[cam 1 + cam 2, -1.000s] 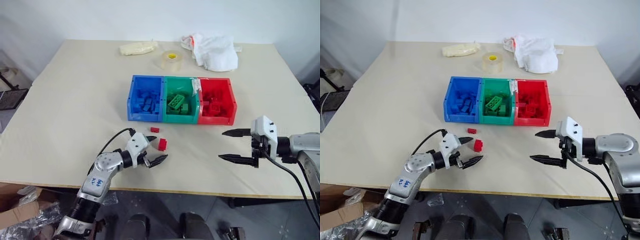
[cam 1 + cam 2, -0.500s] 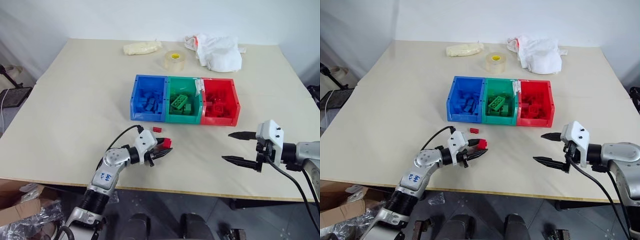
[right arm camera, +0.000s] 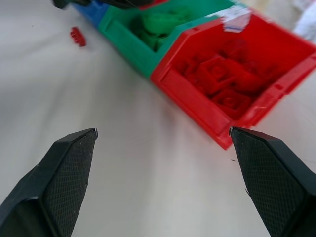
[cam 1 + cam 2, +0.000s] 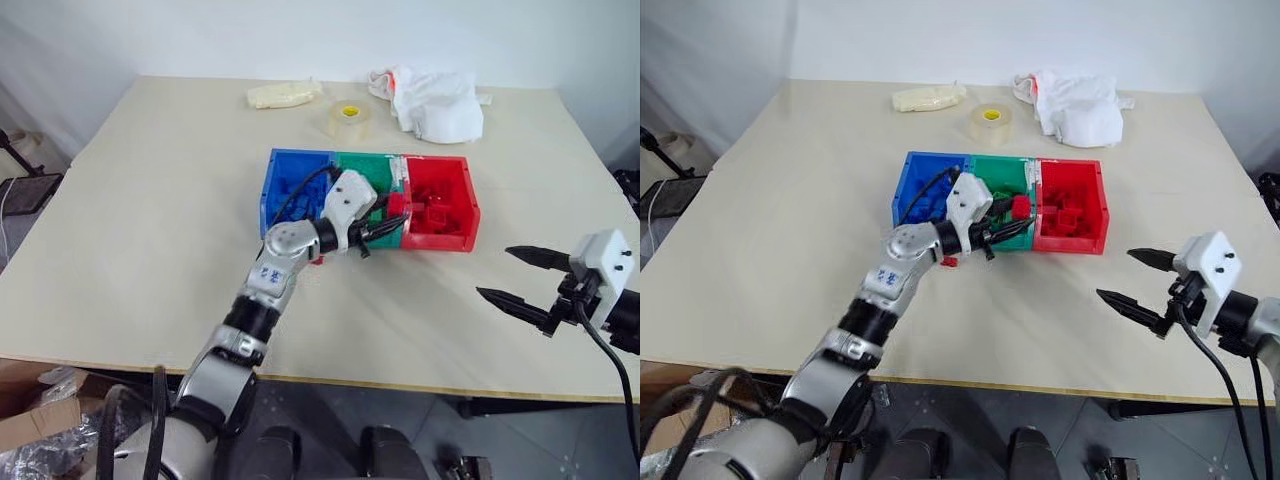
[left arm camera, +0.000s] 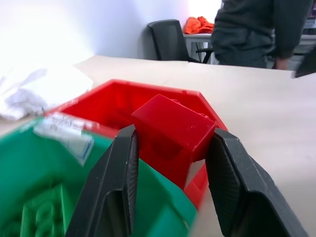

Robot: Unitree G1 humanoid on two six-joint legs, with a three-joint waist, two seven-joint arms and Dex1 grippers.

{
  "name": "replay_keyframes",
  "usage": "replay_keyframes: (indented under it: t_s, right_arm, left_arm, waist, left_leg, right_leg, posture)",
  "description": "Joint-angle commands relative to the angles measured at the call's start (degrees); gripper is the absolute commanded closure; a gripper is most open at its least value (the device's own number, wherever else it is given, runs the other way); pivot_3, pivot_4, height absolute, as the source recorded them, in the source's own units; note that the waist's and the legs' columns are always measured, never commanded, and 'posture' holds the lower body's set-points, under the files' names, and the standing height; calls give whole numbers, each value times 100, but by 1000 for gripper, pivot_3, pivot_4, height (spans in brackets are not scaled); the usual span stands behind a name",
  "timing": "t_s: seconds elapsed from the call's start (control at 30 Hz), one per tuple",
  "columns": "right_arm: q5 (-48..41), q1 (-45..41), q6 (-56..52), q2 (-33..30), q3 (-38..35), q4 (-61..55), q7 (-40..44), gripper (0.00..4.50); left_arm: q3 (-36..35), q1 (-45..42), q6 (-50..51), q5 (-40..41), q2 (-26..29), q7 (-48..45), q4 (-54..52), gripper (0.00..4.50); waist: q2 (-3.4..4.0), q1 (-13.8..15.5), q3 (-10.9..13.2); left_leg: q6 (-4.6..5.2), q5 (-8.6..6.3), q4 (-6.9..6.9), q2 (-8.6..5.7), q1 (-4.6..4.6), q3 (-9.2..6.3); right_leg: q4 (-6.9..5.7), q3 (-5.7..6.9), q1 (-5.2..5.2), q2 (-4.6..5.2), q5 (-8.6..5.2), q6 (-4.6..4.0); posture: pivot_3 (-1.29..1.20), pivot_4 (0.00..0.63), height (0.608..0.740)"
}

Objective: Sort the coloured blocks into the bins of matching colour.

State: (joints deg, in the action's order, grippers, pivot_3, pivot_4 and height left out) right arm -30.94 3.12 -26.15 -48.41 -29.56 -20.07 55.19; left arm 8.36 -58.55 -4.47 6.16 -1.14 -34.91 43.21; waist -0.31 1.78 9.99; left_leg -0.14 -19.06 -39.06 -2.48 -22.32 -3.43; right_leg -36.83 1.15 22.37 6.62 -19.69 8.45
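- The left gripper pinches a red block at frame centre, over the green bin beside the red bin.
- The right gripper, lower right, gapes wide and empty.
- A small red brick lies on the table.

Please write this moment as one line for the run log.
left gripper: shut on red block, over green bin, near red bin | right gripper: open, empty | one red block on table

The left arm reaches forward over the table, its left gripper with both fingers clamped on a red block. The right arm is held low at the right, the right gripper with its 2 fingers spread wide and nothing between them.
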Motion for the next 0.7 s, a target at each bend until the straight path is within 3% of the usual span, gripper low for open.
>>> replay_keyframes:
  t_s: [0.03,0.13,0.43,0.7]
  right_arm:
    - [-180,135,-40,126,-233,-471,-265,0]
    - [-215,270,-75,228,-202,-677,-425,0]
    - [-277,221,-91,258,-41,-778,-644,0]
    - [-250,-90,-77,184,236,-603,-559,0]
  left_arm:
    - [-301,-899,-720,-17,-305,231,1194,2912]
    - [-567,-1550,-980,31,-522,316,2097,2912]
    - [-877,-2229,-1280,-250,-756,1019,2985,108]
    - [-902,-1843,-1468,-332,-537,484,2781,24]
  waist:
    - [-4,-1,3]
    - [-10,-3,6]
    - [-13,-24,8]
    - [-13,-20,7]
  left_leg:
    - [1,0,0,-2,-2,1]
    - [4,0,4,-8,-2,2]
    - [6,1,6,-7,-1,10]
    - [6,1,4,-10,-2,9]
  right_leg:
    - [-2,-1,2,1,1,2]
    - [-1,-4,4,4,3,7]
    - [-5,-9,10,3,4,8]
    - [-6,-9,10,4,4,9]
  posture:
    - [0,150,740]
    - [0,150,740]
    - [0,150,740]
    - [0,150,740]
